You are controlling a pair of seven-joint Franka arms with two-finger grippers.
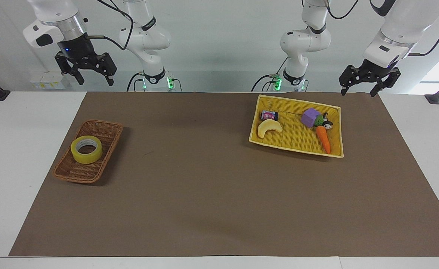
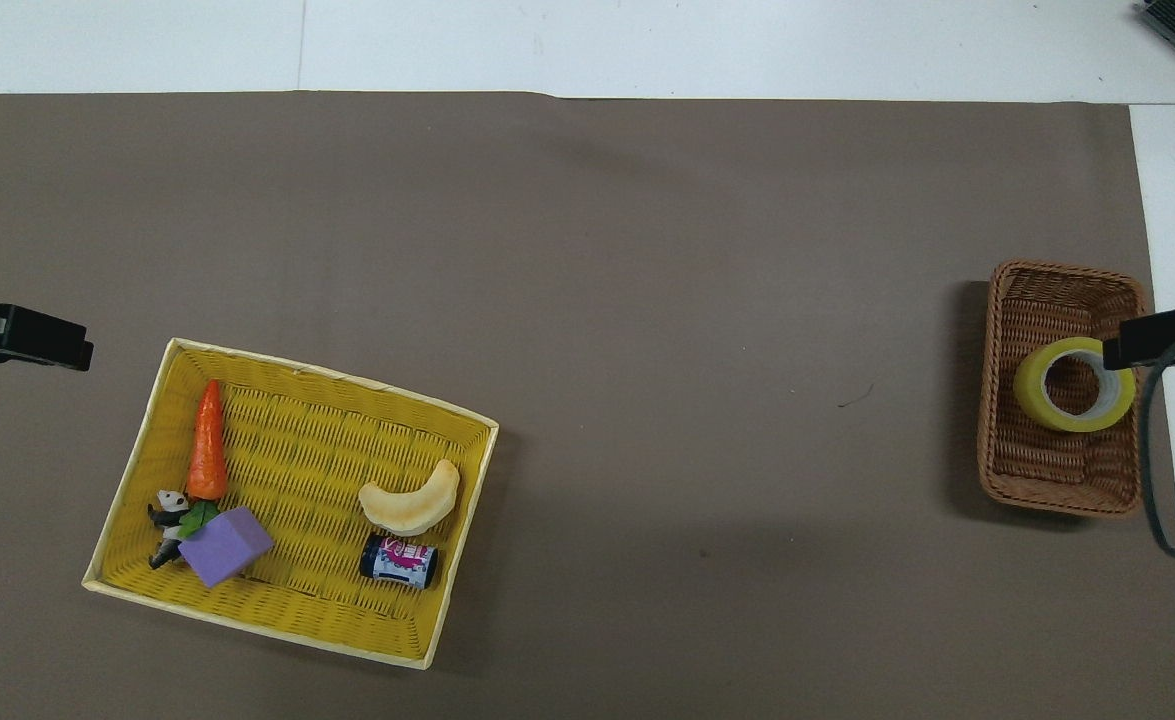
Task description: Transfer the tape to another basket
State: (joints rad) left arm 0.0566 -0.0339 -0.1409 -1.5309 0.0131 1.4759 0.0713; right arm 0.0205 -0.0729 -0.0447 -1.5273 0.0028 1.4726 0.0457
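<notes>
The yellow tape roll [image 1: 86, 149] lies flat in the small brown wicker basket [image 1: 103, 129] at the right arm's end of the table; it also shows in the overhead view [image 2: 1074, 385], in the basket [image 2: 1022, 470]. My right gripper [image 1: 93, 79] hangs open and empty, high over the mat's edge by the brown basket, well clear of the tape; only its tip [image 2: 1162, 338] shows from above. My left gripper [image 1: 358, 91] is open and empty, waiting over the mat's edge beside the yellow tray.
A bright yellow woven tray [image 1: 337, 130] at the left arm's end holds a carrot [image 1: 323, 139], a purple block [image 1: 310, 117], a small panda figure, a pale crescent toy [image 1: 269, 127] and a small can [image 1: 269, 115]. Brown mat [image 1: 204, 179] covers the table's middle.
</notes>
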